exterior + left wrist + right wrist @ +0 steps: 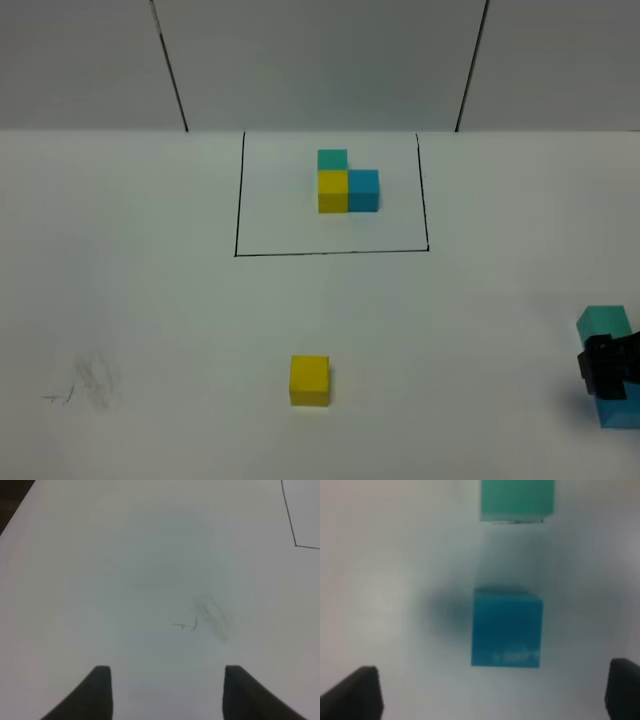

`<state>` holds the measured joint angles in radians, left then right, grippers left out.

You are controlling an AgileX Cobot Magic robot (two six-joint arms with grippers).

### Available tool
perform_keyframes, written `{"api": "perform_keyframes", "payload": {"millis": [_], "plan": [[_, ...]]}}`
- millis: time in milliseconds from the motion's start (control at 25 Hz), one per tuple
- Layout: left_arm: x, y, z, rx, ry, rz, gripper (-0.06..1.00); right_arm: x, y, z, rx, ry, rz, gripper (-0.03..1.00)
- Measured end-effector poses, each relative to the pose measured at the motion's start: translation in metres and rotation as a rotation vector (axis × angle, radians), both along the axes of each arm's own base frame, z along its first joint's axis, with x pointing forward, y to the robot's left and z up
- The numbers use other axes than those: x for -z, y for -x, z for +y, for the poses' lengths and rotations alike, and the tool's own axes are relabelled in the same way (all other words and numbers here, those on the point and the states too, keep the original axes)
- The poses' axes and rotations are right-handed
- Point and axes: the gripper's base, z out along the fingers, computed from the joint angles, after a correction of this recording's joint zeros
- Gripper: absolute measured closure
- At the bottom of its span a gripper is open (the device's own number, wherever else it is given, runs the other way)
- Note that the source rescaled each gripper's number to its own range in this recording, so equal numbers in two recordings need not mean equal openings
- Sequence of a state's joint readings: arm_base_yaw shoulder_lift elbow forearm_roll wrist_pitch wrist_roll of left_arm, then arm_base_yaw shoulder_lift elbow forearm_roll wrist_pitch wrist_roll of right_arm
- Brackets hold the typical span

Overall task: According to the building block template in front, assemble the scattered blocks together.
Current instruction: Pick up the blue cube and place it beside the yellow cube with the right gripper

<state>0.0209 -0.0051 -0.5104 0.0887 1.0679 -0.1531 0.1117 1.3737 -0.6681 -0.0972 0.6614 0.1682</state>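
Apart: yellow cube (309, 380), teal-green cube (517, 499), blue cube (506, 627), all matte.

Left claw (167, 692) is above the table (90, 580), camera looking down along it. Only the two dark fingertips (97, 695) are in frame. They stand apart with bare white surface between them and grip nothing.

Table is matte white and unevenly lit, with a faint greyish shade across the middle.

Ahead of the claw is a grey smudge (215, 617) of pencil-like strokes, with a short dark tick just beside it.

Farther off, a thin black drawn line (289, 515) runs to a corner and turns away out of frame. The surface inside it is white too.

Well apart from that line, the table's edge cuts across at a slant, with a dark strip (11, 497) beyond it.
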Motion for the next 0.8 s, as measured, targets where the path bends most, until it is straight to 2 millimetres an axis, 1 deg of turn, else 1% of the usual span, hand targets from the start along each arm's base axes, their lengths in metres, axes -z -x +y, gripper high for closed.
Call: {"api": "perform_keyframes", "payload": {"millis": [200, 480, 800], "plan": [[0.0, 0.0, 0.0, 0.0, 0.0, 0.0, 0.83, 0.022, -0.01, -0.004, 0.024, 0.003, 0.061, 0.11], [0.0, 0.0, 0.0, 0.0, 0.0, 0.0, 0.83, 0.044, -0.02, -0.008, 0.021, 0.014, 0.086, 0.12], [0.0, 0.0, 0.0, 0.0, 0.0, 0.0, 0.83, 0.061, -0.025, -0.012, 0.036, 0.014, 0.125, 0.17]]}}
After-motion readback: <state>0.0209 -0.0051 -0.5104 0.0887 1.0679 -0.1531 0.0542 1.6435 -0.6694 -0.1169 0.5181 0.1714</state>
